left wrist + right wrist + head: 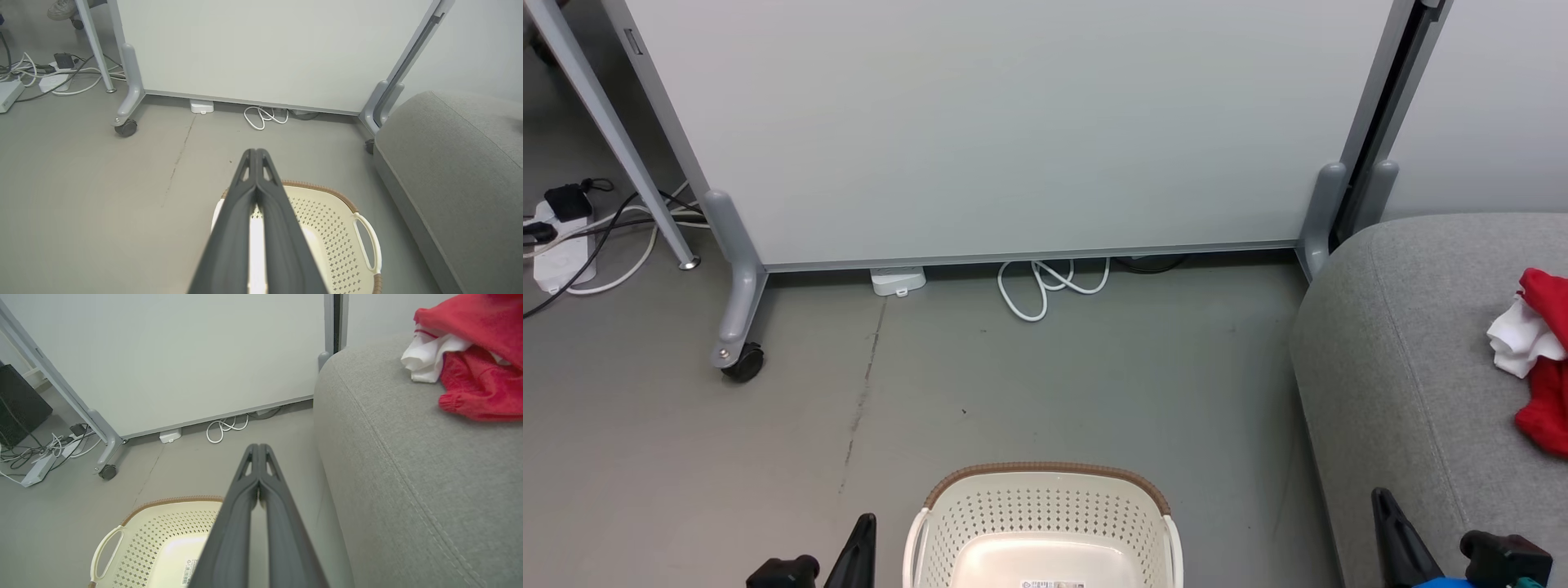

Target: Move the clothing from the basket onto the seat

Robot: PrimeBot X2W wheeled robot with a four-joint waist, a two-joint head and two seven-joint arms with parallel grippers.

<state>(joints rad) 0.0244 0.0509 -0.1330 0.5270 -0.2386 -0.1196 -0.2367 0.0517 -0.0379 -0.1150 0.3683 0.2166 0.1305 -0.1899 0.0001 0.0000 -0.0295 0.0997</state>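
The cream perforated basket [1045, 523] stands on the floor at the bottom centre, and its inside shows bare plastic with a label. The clothing [1539, 359], red garments with a small white piece, lies bunched on the grey seat [1405, 367] at the right; the right wrist view has the clothing [470, 367] at its upper right. My left gripper [862, 531] is low beside the basket's left side, and its fingers [255, 157] are pressed together, holding nothing. My right gripper [1384, 506] hangs over the seat's front part, its fingers [257, 451] shut and empty.
A white wheeled partition [1013, 131] stands behind the basket, with a castor [742, 359] at its left foot. White cable [1045, 286] lies under it, and a power strip with cords [564, 245] lies at far left. A shoe [61, 8] shows beyond the partition.
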